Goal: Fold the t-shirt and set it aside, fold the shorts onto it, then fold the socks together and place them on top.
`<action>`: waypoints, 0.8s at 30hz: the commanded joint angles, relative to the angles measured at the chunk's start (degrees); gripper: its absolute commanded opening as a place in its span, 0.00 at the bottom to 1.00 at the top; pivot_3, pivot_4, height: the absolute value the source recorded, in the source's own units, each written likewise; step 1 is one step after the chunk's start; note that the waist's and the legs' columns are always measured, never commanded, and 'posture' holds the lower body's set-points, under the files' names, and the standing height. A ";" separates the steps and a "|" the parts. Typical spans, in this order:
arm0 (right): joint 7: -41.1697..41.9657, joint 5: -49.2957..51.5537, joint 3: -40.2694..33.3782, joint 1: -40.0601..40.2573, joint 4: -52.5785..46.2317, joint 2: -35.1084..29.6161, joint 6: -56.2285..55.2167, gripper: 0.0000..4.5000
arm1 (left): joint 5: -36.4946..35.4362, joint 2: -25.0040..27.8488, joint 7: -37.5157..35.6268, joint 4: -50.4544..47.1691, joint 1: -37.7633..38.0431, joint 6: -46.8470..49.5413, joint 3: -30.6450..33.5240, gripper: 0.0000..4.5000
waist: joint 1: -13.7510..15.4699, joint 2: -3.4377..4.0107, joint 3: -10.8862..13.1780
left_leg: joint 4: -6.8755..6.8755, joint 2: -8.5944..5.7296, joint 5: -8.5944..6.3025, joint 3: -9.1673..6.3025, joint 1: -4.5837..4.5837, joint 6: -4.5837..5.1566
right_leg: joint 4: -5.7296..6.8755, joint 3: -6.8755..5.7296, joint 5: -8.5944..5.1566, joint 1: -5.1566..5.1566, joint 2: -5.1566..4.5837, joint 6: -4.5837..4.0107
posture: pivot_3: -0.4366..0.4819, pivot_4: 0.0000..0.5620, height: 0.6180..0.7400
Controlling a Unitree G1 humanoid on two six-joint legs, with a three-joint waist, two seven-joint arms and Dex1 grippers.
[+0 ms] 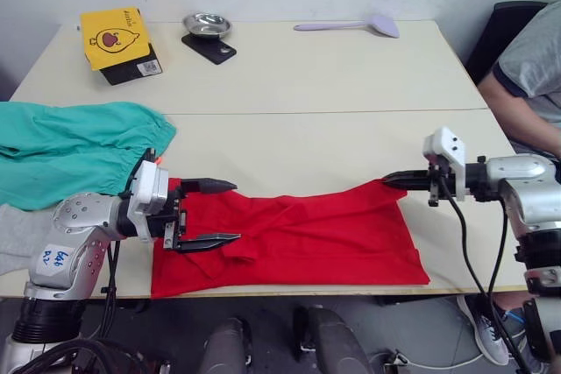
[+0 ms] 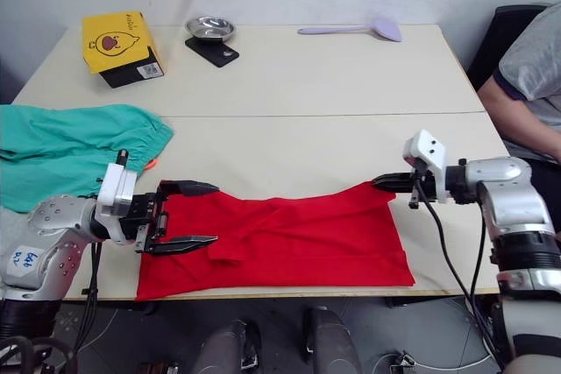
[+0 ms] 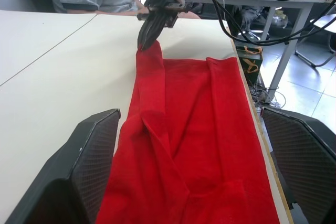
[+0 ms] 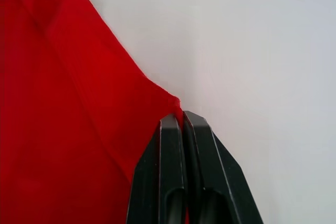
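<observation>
L hand [image 1: 210, 212] reaches in low from the robot's left, fingers wide apart, side by side, over the left end of the t-shirt [image 1: 307, 238]; nothing gripped. R hand [image 1: 394, 179] comes in horizontal from the right, fingers pressed together, pinching the shirt's far right corner and lifting it into a small peak off the table [image 1: 307, 76].

T-shirt: red, spread flat in a long band along the near table edge, between both hands, creased through the middle. Shorts [image 1: 70, 151]: teal, bunched at the table's left side, just behind the L arm; bit of orange drawstring at their near edge. Light grey cloth [image 1: 17, 234] at the near left edge, partly behind the L arm; can't tell if it's the socks.

Far side: yellow box [image 1: 114, 37] w/ cartoon face, lying on a black item w/ white label; print too small to read. Metal bowl [image 1: 207, 24] on a black pad. Lilac spoon [image 1: 351, 25]. Person [image 1: 526, 76] in grey tee seated at right. Sticker on L arm, writing not legible.
</observation>
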 commanded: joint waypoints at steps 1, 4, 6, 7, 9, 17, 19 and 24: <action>-0.61 2.50 -5.97 3.98 -3.18 -1.47 -6.46 0.01 | 0.32 0.25 -0.16 -0.27 0.27 -0.77 0.10 1.00 | 0.05 0.00 0.00 | -0.01 0.00 0.00 0.00 0.01 0.00 | -0.01 0.00 0.00 0.01 0.00 0.00 | 0.48 0.27 1.00; -1.38 1.93 -7.92 9.10 -3.36 -1.05 -13.23 0.01 | 0.50 0.23 -0.28 -0.18 0.61 -0.83 -0.14 1.00 | 0.08 0.00 0.00 | 0.00 0.00 0.00 -0.01 0.02 0.01 | -0.03 -0.01 0.00 0.04 0.01 0.01 | 0.48 0.27 1.00; -1.82 -0.02 -7.94 11.19 -1.58 -0.20 -22.87 0.01 | 0.62 0.16 -0.36 -0.11 0.61 -0.84 -0.39 1.00 | -0.03 0.00 0.00 | 0.01 -0.01 -0.01 -0.01 0.03 0.01 | -0.05 -0.01 0.01 0.06 0.01 0.02 | 0.48 0.27 1.00; -2.29 -0.72 -8.00 11.97 -0.51 0.44 -27.42 0.01 | 0.65 0.15 -0.42 -0.04 0.55 -0.80 -0.51 1.00 | -0.17 0.00 0.00 | 0.00 -0.01 0.00 0.00 0.04 0.01 | -0.05 0.00 0.02 0.06 0.01 0.04 | 0.48 0.27 1.00; -2.73 -1.46 -7.87 13.04 1.66 1.39 -34.50 0.01 | 0.70 0.26 -0.55 0.13 0.31 -0.73 -0.65 1.00 | -0.37 0.00 0.00 | 0.01 0.00 0.00 0.02 0.06 0.01 | -0.04 0.01 0.04 0.07 0.03 0.08 | 0.48 0.27 1.00; -2.07 -3.20 -6.11 14.58 9.99 2.22 -54.19 0.01 | 1.35 1.47 -1.75 0.92 0.53 -1.10 -0.72 1.00 | -0.27 0.02 0.01 | 0.00 0.00 0.05 0.00 0.09 -0.04 | -0.04 0.02 0.04 0.09 0.05 0.08 | 0.48 0.27 1.00; -1.90 -2.84 -5.61 14.98 10.76 2.21 -55.78 0.01 | 1.45 1.53 -1.91 1.07 0.68 -1.16 -0.56 1.00 | -0.25 0.02 0.01 | 0.00 0.00 0.05 0.00 0.09 -0.04 | -0.04 0.02 0.04 0.09 0.04 0.08 | 0.48 0.27 1.00; -3.71 -3.02 -4.63 17.08 11.56 2.37 -59.73 0.01 | 1.84 1.68 -2.14 1.25 1.26 -1.19 -0.22 1.00 | -0.25 0.02 0.01 | 0.01 0.01 0.05 0.00 0.12 -0.04 | -0.04 0.03 0.04 0.11 0.04 0.08 | 0.48 0.27 1.00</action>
